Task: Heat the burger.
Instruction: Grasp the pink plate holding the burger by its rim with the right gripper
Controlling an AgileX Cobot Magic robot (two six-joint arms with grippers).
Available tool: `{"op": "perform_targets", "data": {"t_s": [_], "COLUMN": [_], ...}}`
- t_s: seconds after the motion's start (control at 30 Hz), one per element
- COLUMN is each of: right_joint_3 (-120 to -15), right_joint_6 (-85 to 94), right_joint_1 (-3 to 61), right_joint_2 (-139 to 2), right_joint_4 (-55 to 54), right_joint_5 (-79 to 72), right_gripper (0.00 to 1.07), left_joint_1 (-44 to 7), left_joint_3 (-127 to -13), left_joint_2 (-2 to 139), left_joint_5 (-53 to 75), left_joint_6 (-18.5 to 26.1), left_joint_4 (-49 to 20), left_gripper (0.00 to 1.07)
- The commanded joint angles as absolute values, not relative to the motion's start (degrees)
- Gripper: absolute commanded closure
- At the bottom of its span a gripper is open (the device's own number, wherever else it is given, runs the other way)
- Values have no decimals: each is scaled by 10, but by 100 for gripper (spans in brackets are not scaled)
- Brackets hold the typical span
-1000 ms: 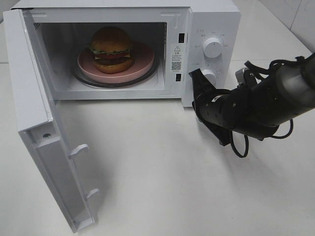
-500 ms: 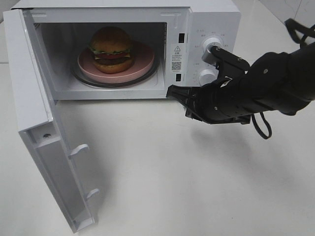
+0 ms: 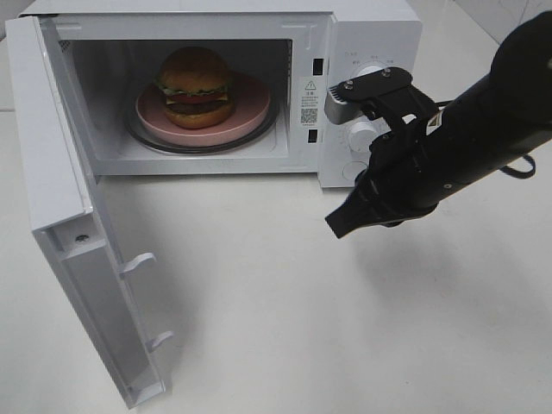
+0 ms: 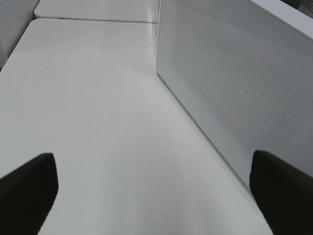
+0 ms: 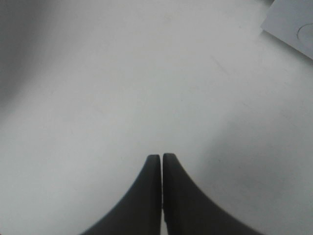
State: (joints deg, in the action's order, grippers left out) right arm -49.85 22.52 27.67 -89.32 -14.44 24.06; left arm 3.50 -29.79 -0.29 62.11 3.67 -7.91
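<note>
A white microwave point(image 3: 371, 26) stands on a white counter point(image 3: 276, 319), its door point(image 3: 65, 207) swung wide open to the left. Inside the cavity, the burger point(image 3: 195, 86) sits on a pink plate point(image 3: 252, 108) atop the glass turntable point(image 3: 147, 140). To the right, the black right arm reaches in front of the control panel point(image 3: 343, 97); its right end effector point(image 3: 338, 225) points down towards the counter with jaws pressed together, holding nothing. In the left wrist view, the left end effector point(image 4: 151, 156) is spread wide and empty above the counter, beside the microwave's open mesh-patterned door point(image 4: 234, 88).
</note>
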Motion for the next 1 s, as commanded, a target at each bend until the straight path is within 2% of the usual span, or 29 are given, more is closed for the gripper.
{"op": "perform_targets", "data": {"t_s": [0.03, 0.07, 0.3, 0.4, 0.43, 0.53, 0.6, 0.63, 0.7, 0.73, 0.77, 0.8, 0.9, 0.93, 1.0], "right_joint_3": [-527, -547, -588, -600, -603, -603, -603, -603, -603, -603, -603, -603, -603, -603, -603], "right_joint_6": [236, 252, 334, 389, 445, 474, 584, 584, 648, 648, 645, 631, 622, 610, 603], "right_joint_1": [274, 274, 274, 274, 274, 274, 274, 274, 274, 274, 274, 276, 276, 276, 276], "right_joint_2": [-875, -873, -871, -867, -867, -867, -867, -867, -867, -867, -867, -867, -867, -869, -869], "right_joint_4": [-56, -26, 7, 7, 7, 8, 9, 9, 10, 10, 10, 11, 11, 12, 19], "right_joint_5": [357, 414, 497, 505, 506, 506, 504, 504, 474, 474, 465, 450, 444, 436, 430], "right_gripper": [103, 103, 100, 95, 89, 86, 71, 71, 46, 46, 41, 29, 23, 15, 12], "left_joint_1": [36, 36, 36, 36, 36, 36, 36, 36, 36, 36, 36, 36, 36, 36, 36], "left_joint_3": [-297, -297, -297, -297, -297, -297, -297, -297, -297, -297, -297, -297, -297, -297, -297], "left_joint_2": [-13, -13, -13, -13, -13, -13, -13, -13, -13, -13, -13, -13, -13, -13, -13], "left_joint_5": [615, 615, 615, 615, 615, 615, 615, 615, 615, 615, 615, 615, 615, 615, 615], "left_joint_6": [33, 33, 33, 33, 33, 33, 33, 33, 33, 33, 33, 33, 33, 33, 33], "left_joint_4": [-81, -81, -81, -81, -81, -81, -81, -81, -81, -81, -81, -81, -81, -81, -81], "left_gripper": [7, 7, 7, 7, 7, 7, 7, 7, 7, 7, 7, 7, 7, 7, 7]}}
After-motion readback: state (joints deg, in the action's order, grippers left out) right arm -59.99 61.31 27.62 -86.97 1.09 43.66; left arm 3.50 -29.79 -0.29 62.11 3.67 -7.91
